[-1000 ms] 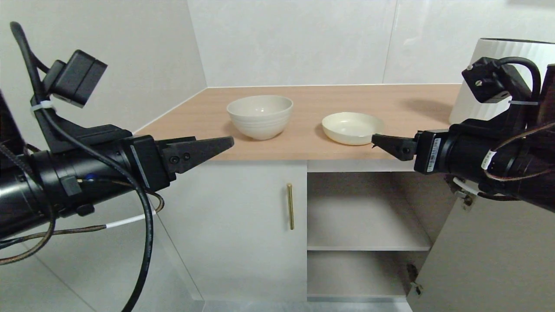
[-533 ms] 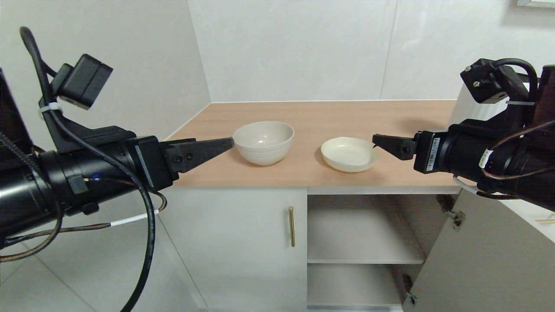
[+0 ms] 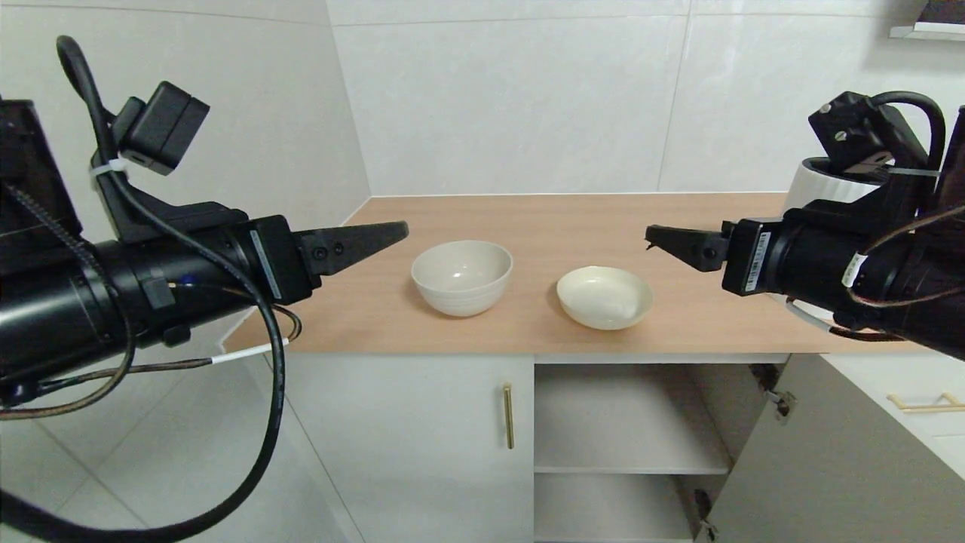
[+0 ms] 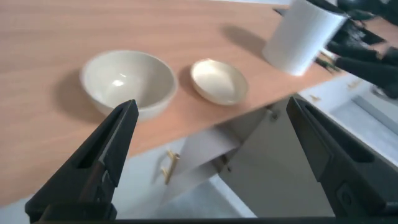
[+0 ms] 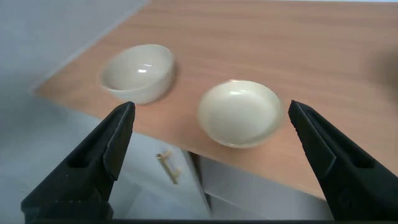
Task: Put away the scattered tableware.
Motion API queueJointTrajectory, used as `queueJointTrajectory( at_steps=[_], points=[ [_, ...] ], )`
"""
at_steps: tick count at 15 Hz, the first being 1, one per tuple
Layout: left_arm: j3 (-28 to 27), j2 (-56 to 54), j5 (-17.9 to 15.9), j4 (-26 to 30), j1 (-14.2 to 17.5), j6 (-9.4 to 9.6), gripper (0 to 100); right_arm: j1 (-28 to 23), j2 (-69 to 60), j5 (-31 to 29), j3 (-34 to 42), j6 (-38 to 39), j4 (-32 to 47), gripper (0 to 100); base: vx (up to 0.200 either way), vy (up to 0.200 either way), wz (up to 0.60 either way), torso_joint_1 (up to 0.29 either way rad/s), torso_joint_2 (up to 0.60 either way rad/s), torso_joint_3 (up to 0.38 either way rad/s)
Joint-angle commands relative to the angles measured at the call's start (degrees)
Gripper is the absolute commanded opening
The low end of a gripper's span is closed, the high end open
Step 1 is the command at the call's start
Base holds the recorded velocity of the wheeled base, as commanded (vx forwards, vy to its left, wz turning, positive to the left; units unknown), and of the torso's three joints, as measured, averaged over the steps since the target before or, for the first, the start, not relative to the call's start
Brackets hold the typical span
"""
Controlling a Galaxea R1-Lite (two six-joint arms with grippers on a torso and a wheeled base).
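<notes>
A deep cream bowl (image 3: 461, 275) (image 4: 129, 81) (image 5: 138, 71) stands on the wooden counter (image 3: 528, 226), with a shallow cream dish (image 3: 605, 296) (image 4: 218, 81) (image 5: 239, 112) to its right. My left gripper (image 3: 377, 237) (image 4: 211, 104) hangs in the air left of the bowl, above counter height, open and holding nothing. My right gripper (image 3: 663, 241) (image 5: 211, 109) hovers just right of the dish, a little above it, also open and holding nothing. Both point inward toward the two pieces.
Below the counter, the right cabinet door (image 3: 814, 467) stands open, showing bare shelves (image 3: 633, 407). The left door (image 3: 422, 445) is closed and has a brass handle (image 3: 507, 415). A white ribbed container (image 3: 825, 181) (image 4: 305, 34) stands at the counter's right end. Tiled walls close off the back and the left.
The head camera has risen, so the counter and both dishes sit lower in the picture. Both grippers now appear higher against the counter.
</notes>
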Motion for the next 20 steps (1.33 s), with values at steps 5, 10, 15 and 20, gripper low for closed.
queueJointTrajectory(
  at_steps=[5,10,15,20],
  points=[
    [-14.0,9.3,0.5,13.4,7.5,-0.05,100,-7.4,11.2,4.0,-10.5,1.5,7.3,100,0.000,0.000,0.00,0.000,0.00,0.000],
    [-22.8,18.7,8.2,23.3,8.0,-0.23,100,-7.4,15.2,-1.2,-13.5,1.6,9.0,100,0.000,0.000,0.00,0.000,0.00,0.000],
    [-28.5,29.8,21.7,23.3,4.1,-0.76,100,-7.3,15.5,-1.4,-13.2,1.7,8.9,100,0.000,0.000,0.00,0.000,0.00,0.000],
    [-30.7,32.9,22.4,23.1,2.0,-4.01,100,-7.2,15.5,-1.4,-13.1,1.7,8.9,100,0.000,0.000,0.00,0.000,0.00,0.000]
  ],
)
